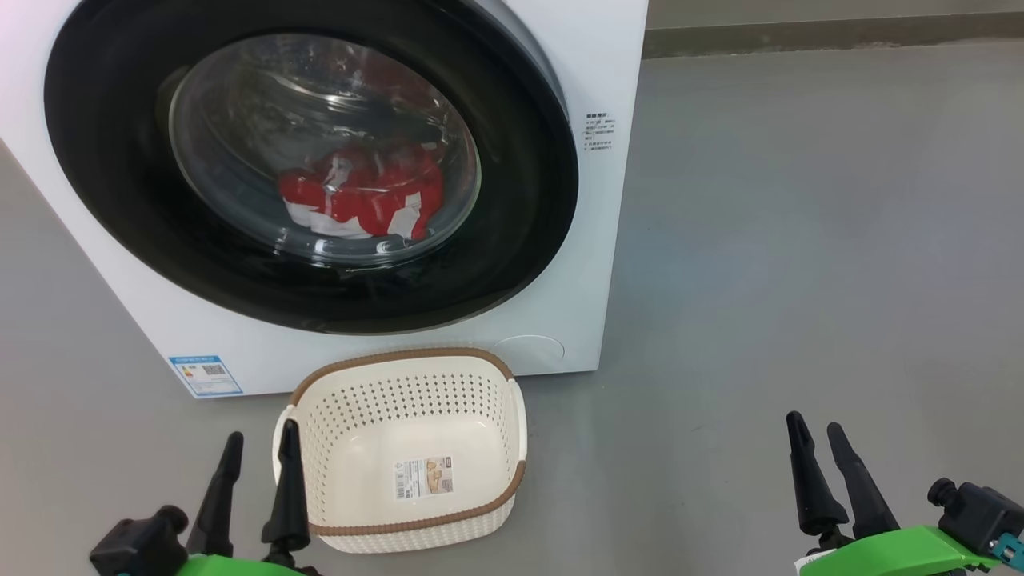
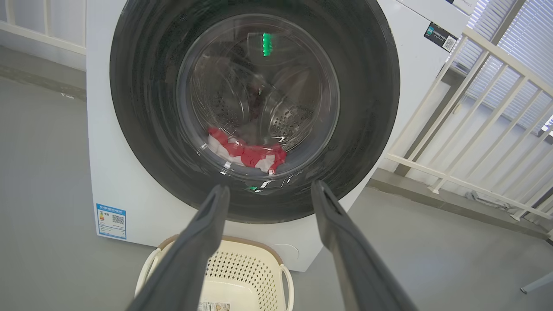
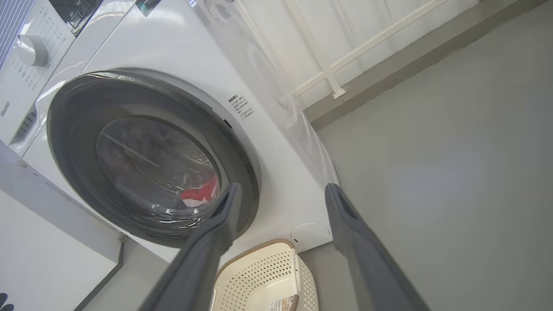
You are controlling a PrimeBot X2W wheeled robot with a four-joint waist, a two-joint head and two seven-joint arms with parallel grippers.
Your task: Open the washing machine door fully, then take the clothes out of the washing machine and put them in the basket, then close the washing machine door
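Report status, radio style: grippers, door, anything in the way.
Left gripper and right gripper open, holding nothing. Washing machine door shut, clothes inside. Basket on floor below door.

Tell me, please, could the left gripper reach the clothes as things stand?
Probably not: the door looks shut, so it stands between the open left gripper and the clothes inside.

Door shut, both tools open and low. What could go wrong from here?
1. The basket sits just in front of the washing machine, under the washing machine door; an arm reaching in may knock it away.
2. The door's glossy rim shows no clear handle, so the right tool or left tool may slip.
3. The clothes lie low in the drum; a partial grab could drop fabric beside the basket.
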